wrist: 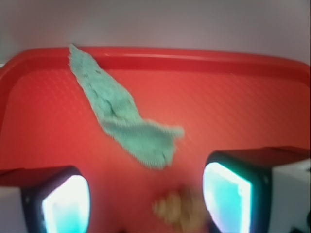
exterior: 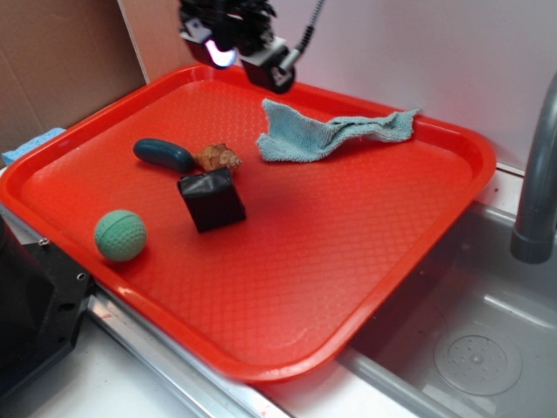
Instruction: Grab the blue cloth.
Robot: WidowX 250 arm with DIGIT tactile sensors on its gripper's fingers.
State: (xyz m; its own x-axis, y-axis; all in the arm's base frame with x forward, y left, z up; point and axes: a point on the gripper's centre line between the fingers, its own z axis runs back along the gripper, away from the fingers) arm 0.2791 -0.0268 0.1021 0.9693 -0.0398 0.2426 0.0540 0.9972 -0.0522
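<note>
A: Ahead of the gripper (wrist: 146,199), what lies on the tray (exterior: 287,287)?

B: Blue cloth (wrist: 124,114); it stretches from between the fingers (wrist: 65,206) up toward the far rim, one end draped on that rim; it lies rumpled, untouched.

A: And the gripper itself?

B: Spread wide, nothing between its pads; it hangs above the tray's back edge, clear of the cloth.

A: Anything closer beneath it?

B: A tan lump (wrist: 177,208) sits low between the fingers, too blurred to name from the wrist; the outside view shows it as a brownish shell-like piece (exterior: 218,158) touching a dark blue oblong (exterior: 164,154); a black cube (exterior: 211,198) sits just beside them; a green ball (exterior: 120,235) lies farther off near the tray's front edge.
</note>
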